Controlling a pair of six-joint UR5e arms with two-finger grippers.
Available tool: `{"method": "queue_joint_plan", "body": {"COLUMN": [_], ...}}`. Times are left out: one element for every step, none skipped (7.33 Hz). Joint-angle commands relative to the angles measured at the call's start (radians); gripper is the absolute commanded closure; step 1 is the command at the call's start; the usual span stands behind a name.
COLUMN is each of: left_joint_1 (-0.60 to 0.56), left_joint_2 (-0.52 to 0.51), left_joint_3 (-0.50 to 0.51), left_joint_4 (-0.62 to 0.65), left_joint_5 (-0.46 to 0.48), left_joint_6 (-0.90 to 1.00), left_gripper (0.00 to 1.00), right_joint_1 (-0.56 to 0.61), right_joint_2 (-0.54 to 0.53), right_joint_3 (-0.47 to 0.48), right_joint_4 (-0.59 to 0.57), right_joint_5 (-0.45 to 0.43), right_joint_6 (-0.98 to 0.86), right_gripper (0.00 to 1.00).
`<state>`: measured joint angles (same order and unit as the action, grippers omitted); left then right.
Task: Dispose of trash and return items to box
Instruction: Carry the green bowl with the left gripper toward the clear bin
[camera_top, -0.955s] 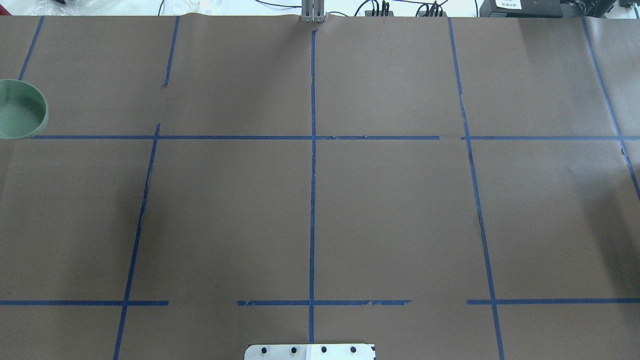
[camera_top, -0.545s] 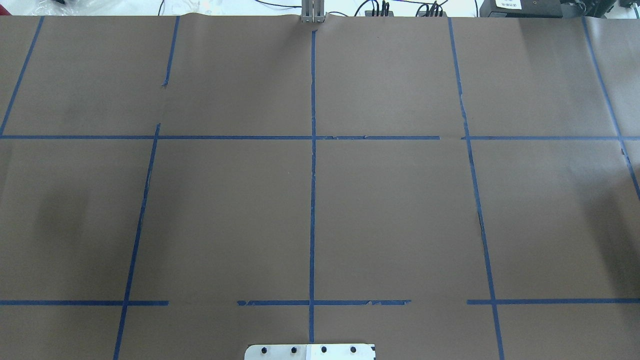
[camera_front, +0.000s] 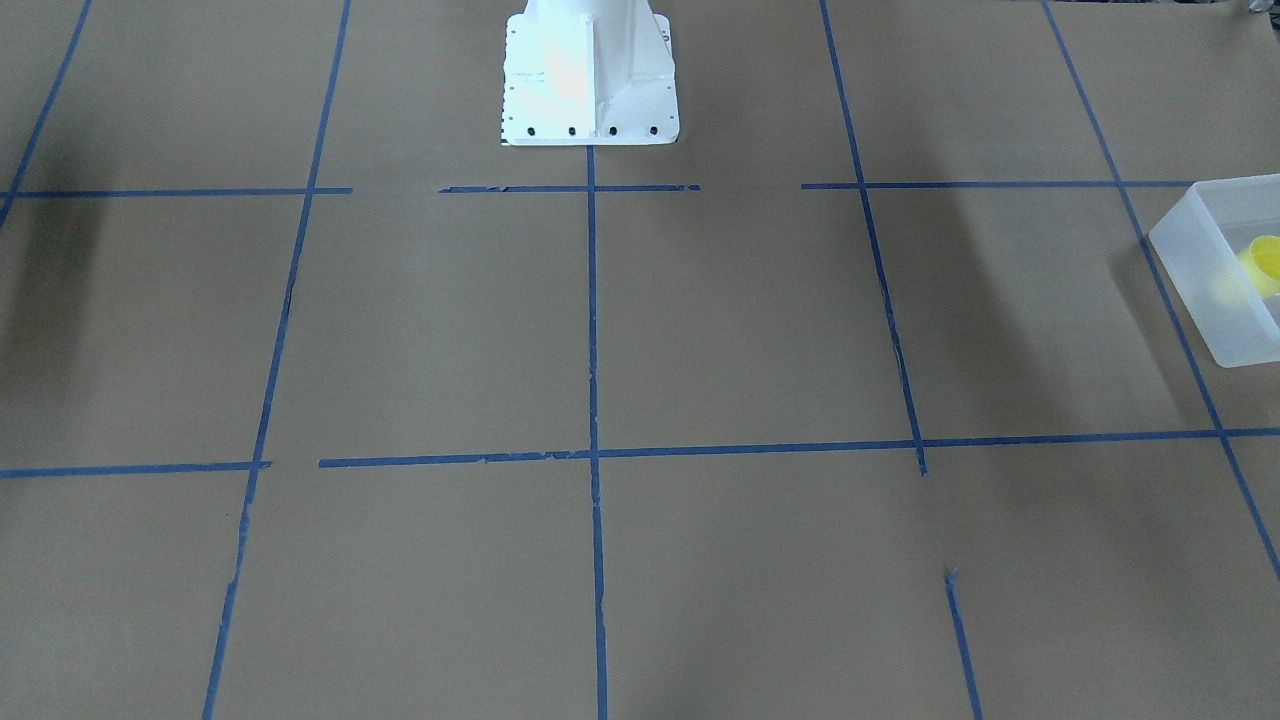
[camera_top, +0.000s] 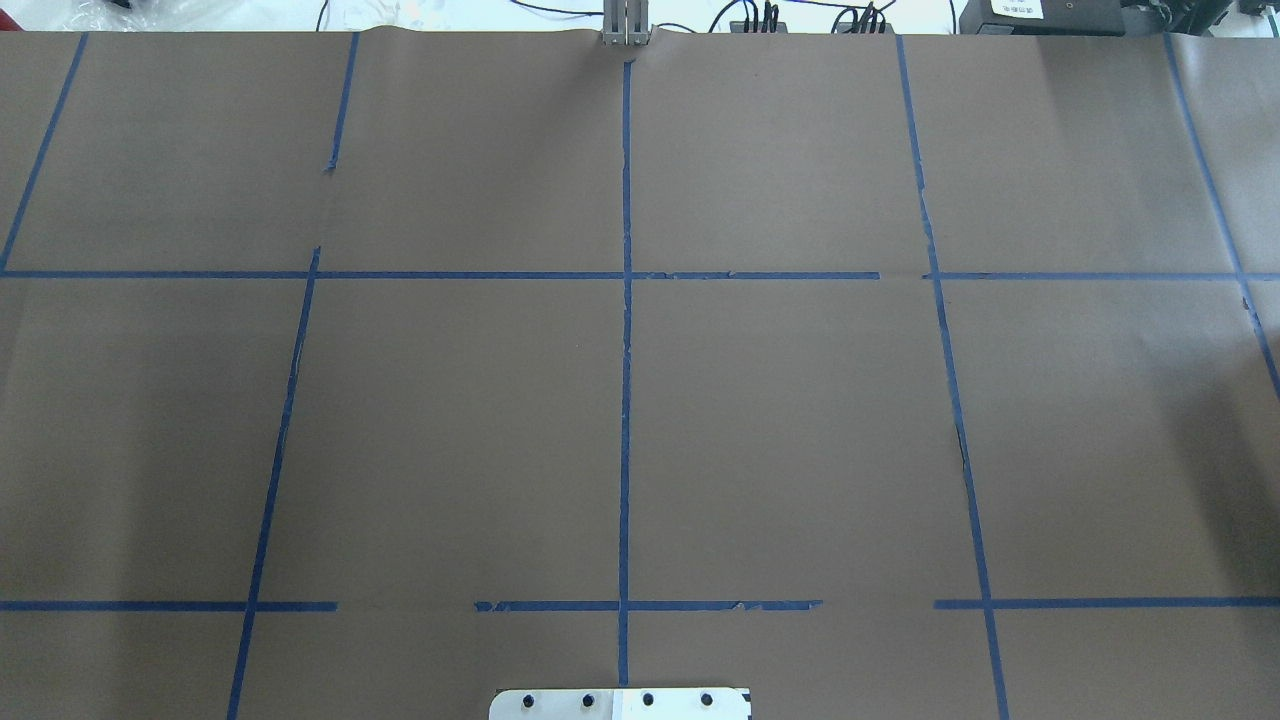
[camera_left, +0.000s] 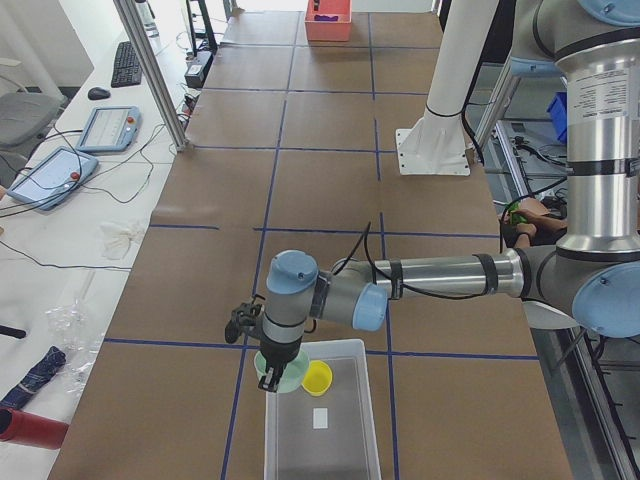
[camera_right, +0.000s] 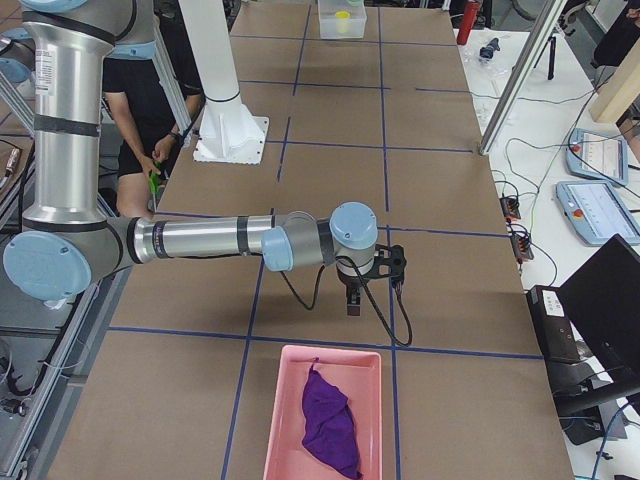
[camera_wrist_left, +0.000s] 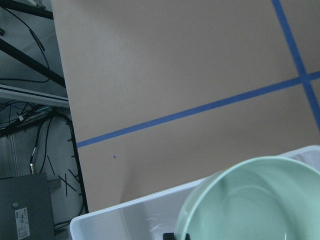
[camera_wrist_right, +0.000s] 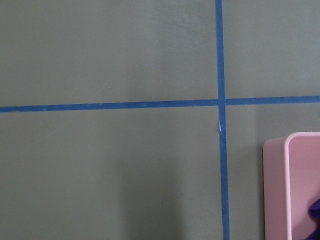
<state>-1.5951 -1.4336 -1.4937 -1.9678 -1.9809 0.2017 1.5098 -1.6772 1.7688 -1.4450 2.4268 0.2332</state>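
Note:
In the exterior left view my left gripper holds the pale mint-green bowl by its rim, over the far left corner of the frosted box. The yellow cup stands inside the box beside it. The left wrist view shows the bowl close up above the box's rim. The front-facing view shows the box and cup at its right edge. My right gripper hangs over bare table; I cannot tell whether it is open or shut.
A pink tray holding a purple cloth sits at the table's right end, just past the right gripper; its corner shows in the right wrist view. The white robot base stands mid-table. Blue tape lines cross the brown table paper.
The mint-green bowl at the left edge of the overhead view one second ago has moved left out of that view. Nothing else there has changed.

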Motion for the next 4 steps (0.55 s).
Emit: {"method": "queue_joint_plan", "body": {"left_joint_1": [-0.02, -0.022, -0.022, -0.023], "left_joint_2": [0.019, 0.031, 0.053, 0.056], "left_joint_3": [0.082, 0.084, 0.082, 0.085], "left_joint_4": [-0.089, -0.11, -0.133, -0.135], "left_joint_5": [0.004, 0.019, 0.054, 0.057], "left_joint_6": [0.039, 0.039, 0.054, 0.059], "left_gripper": [1.0, 1.0, 1.0, 0.31], "right_joint_1": [0.0, 0.0, -0.002, -0.003], "right_joint_2": [0.001, 0.001, 0.002, 0.002], "right_joint_3": [0.006, 0.006, 0.006, 0.006], "right_joint_4": [0.0, 0.0, 0.0, 0.0], "right_joint_5": [0.0, 0.0, 0.0, 0.0], "right_joint_6": [0.0, 0.0, 0.0, 0.0], "right_gripper": [0.0, 0.0, 0.0, 0.0]}}
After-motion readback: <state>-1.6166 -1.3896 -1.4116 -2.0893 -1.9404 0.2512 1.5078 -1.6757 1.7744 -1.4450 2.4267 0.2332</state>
